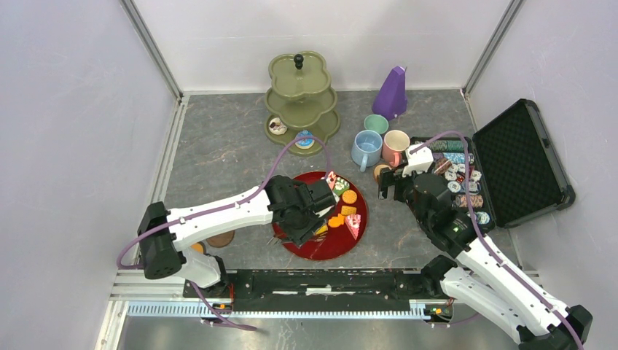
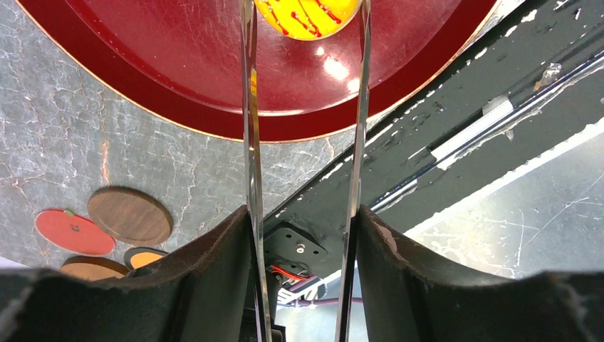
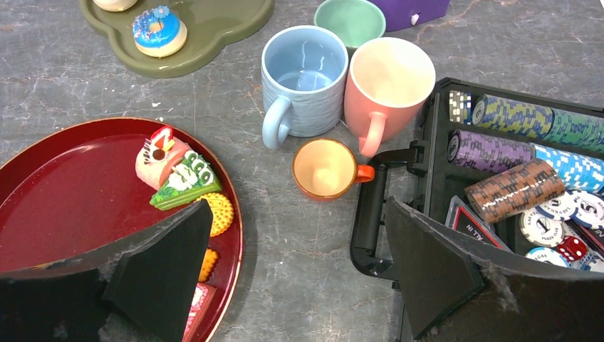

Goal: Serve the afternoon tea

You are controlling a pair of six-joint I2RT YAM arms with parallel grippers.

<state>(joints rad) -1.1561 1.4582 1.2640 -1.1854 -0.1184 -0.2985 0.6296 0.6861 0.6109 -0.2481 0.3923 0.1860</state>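
A red tray holds cake slices, orange biscuits and a yellow iced piece. My left gripper hovers over the tray's near part, shut on metal tongs. The tong arms stand apart, with the yellow piece between their far ends. The blue mug, pink mug, green mug and small orange cup stand right of the tray. My right gripper is open and empty, just near of the orange cup. A green tiered stand carries a blue donut.
An open black case of poker chips lies at the right, its handle beside my right finger. A purple metronome stands at the back. Flat round coasters lie left of the tray. The black rail runs along the near edge.
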